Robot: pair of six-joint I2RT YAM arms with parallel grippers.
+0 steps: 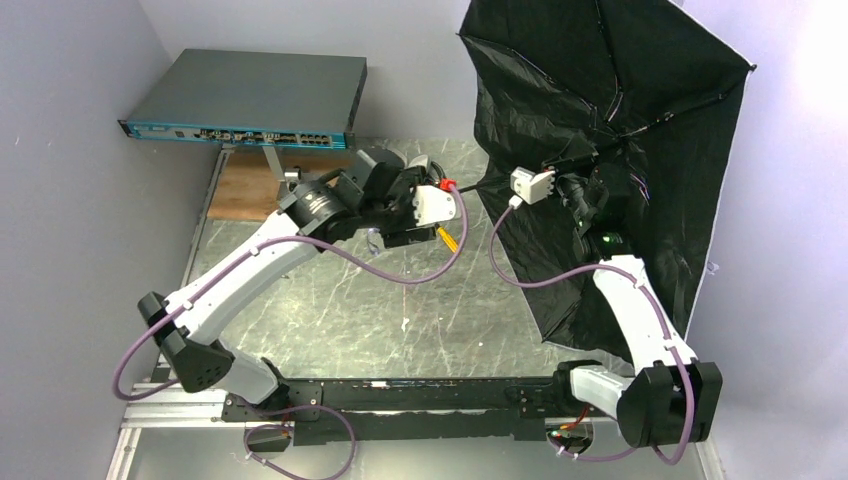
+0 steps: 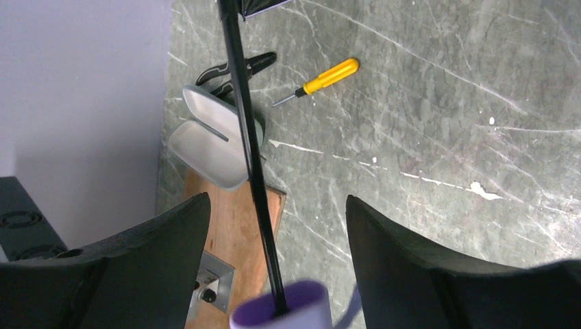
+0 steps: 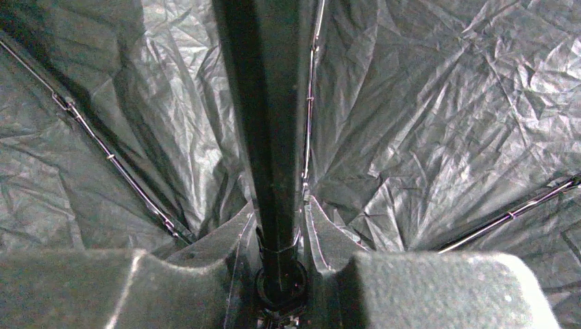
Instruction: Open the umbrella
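Straddling the handle (image 2: 281, 312) without touching it, our left gripper (image 2: 275, 202) stands open, and past its fingers the shaft (image 2: 250, 137) runs over a case (image 2: 205, 144) beside a screwdriver (image 2: 329, 74). Our right gripper (image 3: 277, 226) is closed on the shaft where the ribs gather. The umbrella (image 1: 600, 80) is spread wide at the far right, black lining toward us.

Yellow screwdriver (image 2: 318, 81) on marble table (image 2: 445, 103); open grey case (image 2: 205, 140) beside wooden board (image 2: 233, 229).

text: none legible | network switch (image 1: 250, 95) front: markings too small to read
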